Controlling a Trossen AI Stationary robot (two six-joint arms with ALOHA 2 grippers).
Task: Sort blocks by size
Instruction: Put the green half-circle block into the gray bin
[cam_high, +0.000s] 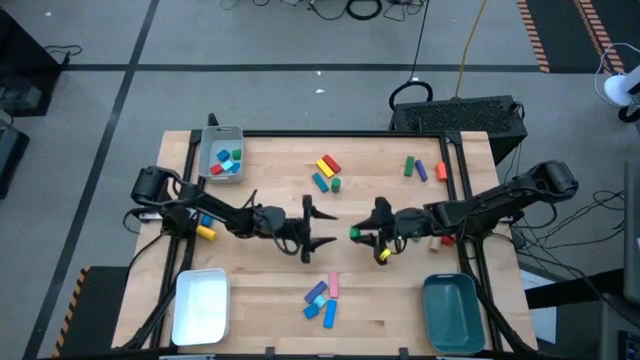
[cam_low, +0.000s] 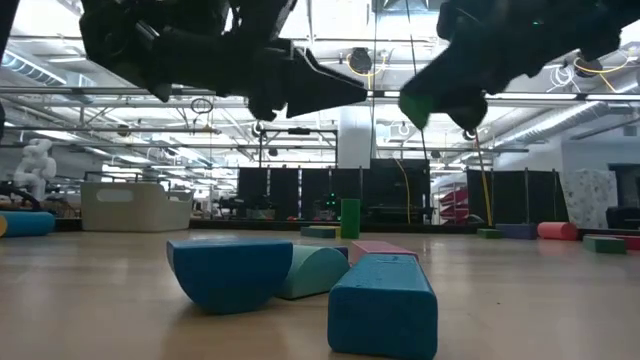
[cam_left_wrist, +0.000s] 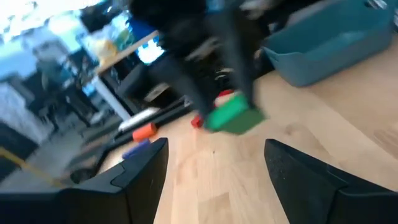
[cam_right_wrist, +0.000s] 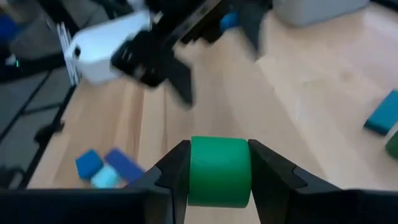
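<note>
A green block (cam_right_wrist: 219, 171) is held between the fingers of the right gripper (cam_high: 360, 234), lifted above the middle of the table (cam_high: 270, 180). The teal tray (cam_high: 452, 312) lies near and to the right of it, on that arm's own side. The left gripper (cam_high: 322, 226) is kept close by to the left, fingers spread and empty.

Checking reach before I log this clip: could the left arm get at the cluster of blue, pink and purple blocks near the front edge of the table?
Probably yes. The left gripper hangs open and empty at mid-table, just behind that cluster, with bare wood between them. The right gripper, shut on a green block, sits off to the side, not in the path.
</note>
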